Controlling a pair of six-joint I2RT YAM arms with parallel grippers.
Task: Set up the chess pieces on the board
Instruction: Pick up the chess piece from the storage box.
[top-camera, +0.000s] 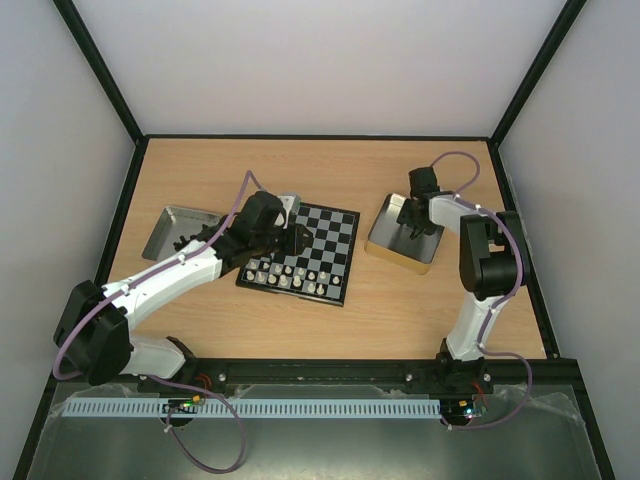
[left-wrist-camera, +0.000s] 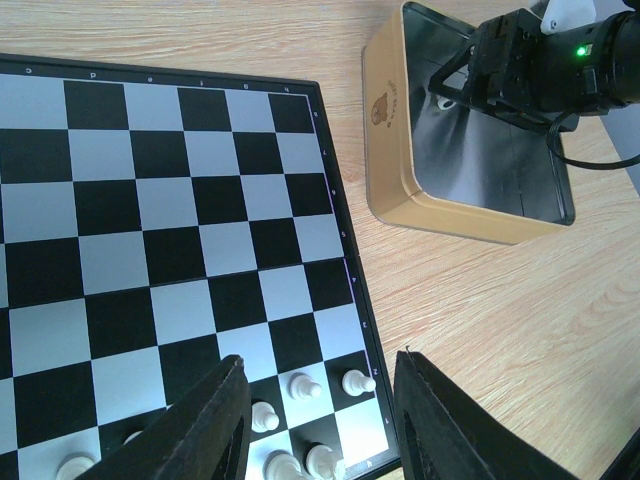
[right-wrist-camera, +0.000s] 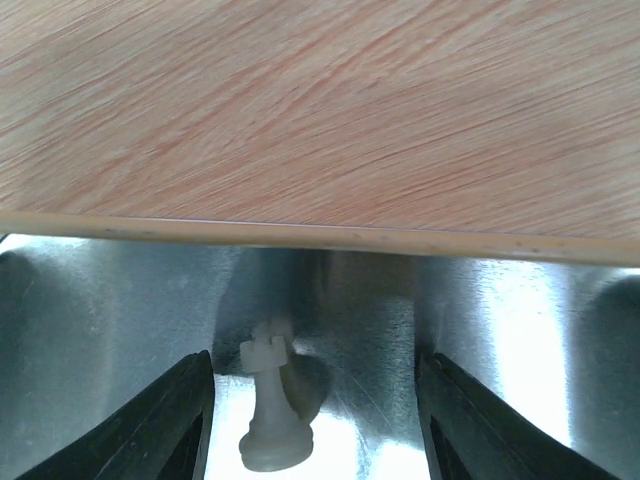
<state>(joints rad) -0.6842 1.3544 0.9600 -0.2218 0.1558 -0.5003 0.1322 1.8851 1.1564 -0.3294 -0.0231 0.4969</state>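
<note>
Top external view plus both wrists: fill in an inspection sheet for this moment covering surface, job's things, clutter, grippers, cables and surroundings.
Surface: wooden table, light grain.
Job's things: chessboard flat mid-table; white pieces on its near rows; one white rook standing in the gold-walled tin right of the board.
Clutter: silvery tin left of the board, contents unclear.
Grippers: left gripper above the middle of the board, fingers apart, nothing held; right gripper down in the gold-walled tin, fingers either side of the rook, not touching it.
Cables: purple cable looped along each arm.
Surroundings: pale walls, black frame.
</note>
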